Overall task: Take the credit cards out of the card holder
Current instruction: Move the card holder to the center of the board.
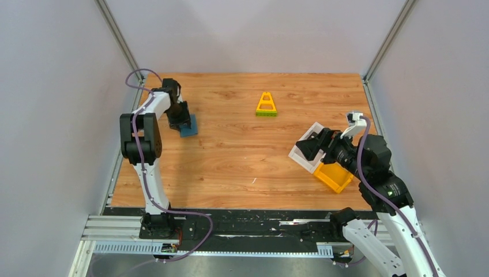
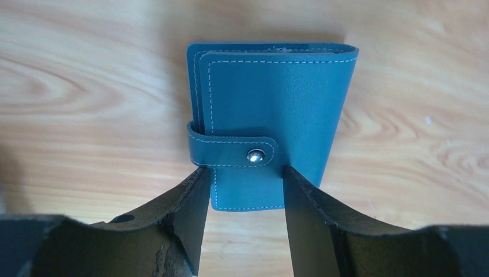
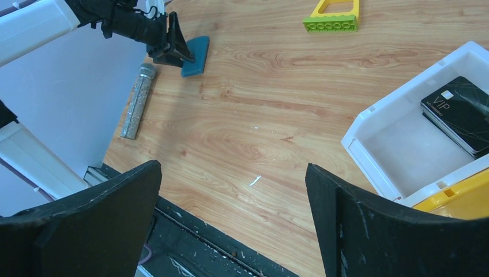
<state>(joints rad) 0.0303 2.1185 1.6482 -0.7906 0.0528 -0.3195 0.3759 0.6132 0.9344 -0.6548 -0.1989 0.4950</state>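
The slate-blue card holder (image 2: 271, 92) is snapped shut over the tabletop (image 3: 259, 115), well apart from the white bin (image 3: 403, 92). That bin already holds dark credit cards (image 3: 458, 115). The left gripper (image 2: 245, 171) has its fingers half apart astride the holder's end; whether they grip it is unclear. The right gripper (image 3: 233, 167) gapes empty beside the bin. Any cards left inside the holder are hidden.

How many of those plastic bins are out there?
2. A white bin sits at the right with dark cards lying in it, and a yellow bin sits right against its nearer side. No others show, though the arms hide a little.
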